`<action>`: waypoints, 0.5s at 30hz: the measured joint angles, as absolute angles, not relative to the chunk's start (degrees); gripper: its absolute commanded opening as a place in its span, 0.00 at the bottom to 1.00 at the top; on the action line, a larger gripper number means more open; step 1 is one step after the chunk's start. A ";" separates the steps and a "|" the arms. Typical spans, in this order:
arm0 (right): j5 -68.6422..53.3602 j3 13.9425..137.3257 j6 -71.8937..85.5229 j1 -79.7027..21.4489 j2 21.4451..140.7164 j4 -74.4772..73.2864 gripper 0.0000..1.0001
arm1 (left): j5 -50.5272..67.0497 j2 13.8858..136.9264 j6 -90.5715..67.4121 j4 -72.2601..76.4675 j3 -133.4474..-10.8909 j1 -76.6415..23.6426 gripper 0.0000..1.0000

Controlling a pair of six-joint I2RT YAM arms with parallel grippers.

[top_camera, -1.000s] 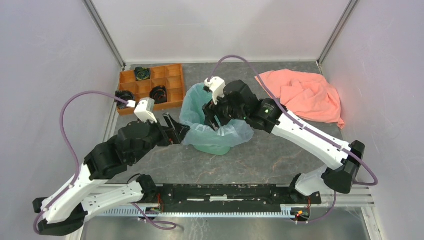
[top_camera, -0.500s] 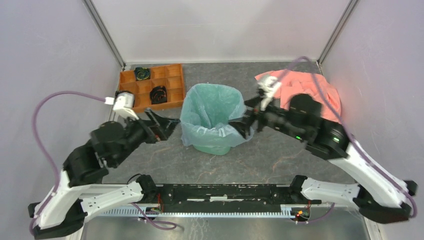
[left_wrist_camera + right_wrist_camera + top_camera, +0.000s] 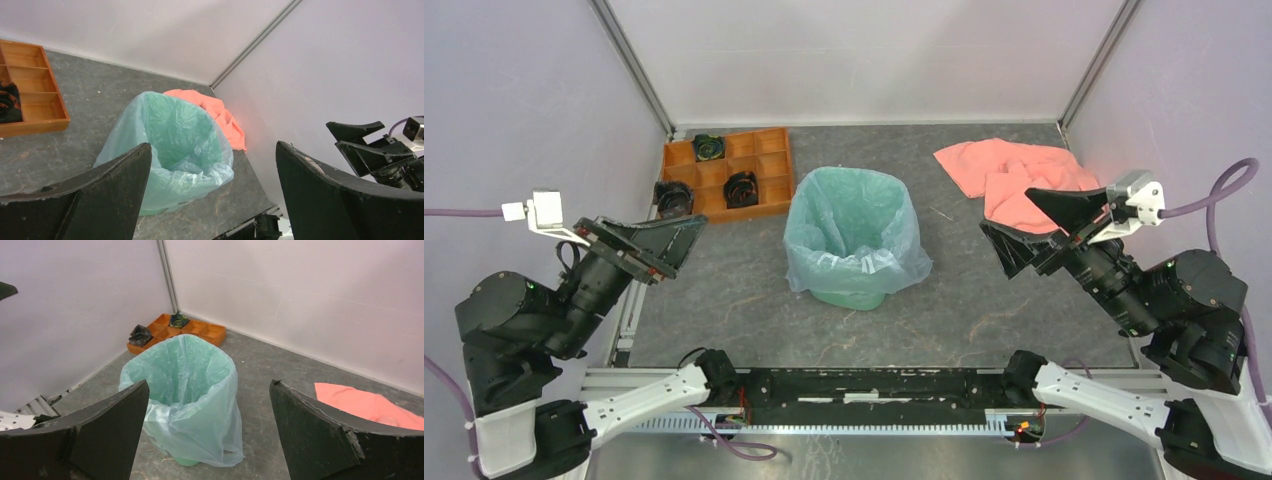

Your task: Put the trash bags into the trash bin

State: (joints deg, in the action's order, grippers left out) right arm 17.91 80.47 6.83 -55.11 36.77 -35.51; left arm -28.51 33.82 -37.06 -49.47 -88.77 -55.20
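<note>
The pale translucent trash bag lines the mint-green trash bin at the table's middle. Its mouth is open and its edge is folded down over the rim and sides. The bag and the bin's base show in the left wrist view, and the bag and the bin's base in the right wrist view. My left gripper is open and empty, well left of the bin. My right gripper is open and empty, well right of it. Both sets of jaws stand wide apart, facing the bin.
An orange compartment tray with black items stands at the back left. A salmon-pink cloth lies at the back right, partly behind my right gripper. White walls close three sides. The arms' mounting rail runs along the near edge.
Both arms have pulled back from the bin, the left one to the left, the right one to the right. The right gripper has left the bag's rim. The bag stays over the bin.
</note>
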 measured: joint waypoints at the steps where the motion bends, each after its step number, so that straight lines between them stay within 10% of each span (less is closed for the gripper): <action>1: 18.37 80.47 6.57 -55.11 36.77 -35.59 0.98 | -28.88 33.61 -36.75 -49.34 -88.77 -55.20 1.00; 15: 20.10 78.41 5.63 -55.11 38.70 -36.49 0.98 | -29.95 33.52 -35.90 -49.17 -88.14 -55.20 1.00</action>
State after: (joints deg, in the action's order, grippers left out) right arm 20.10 78.41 5.63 -55.11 38.70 -36.49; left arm -29.95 33.52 -35.90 -49.17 -88.14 -55.20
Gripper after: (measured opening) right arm 0.982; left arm 0.995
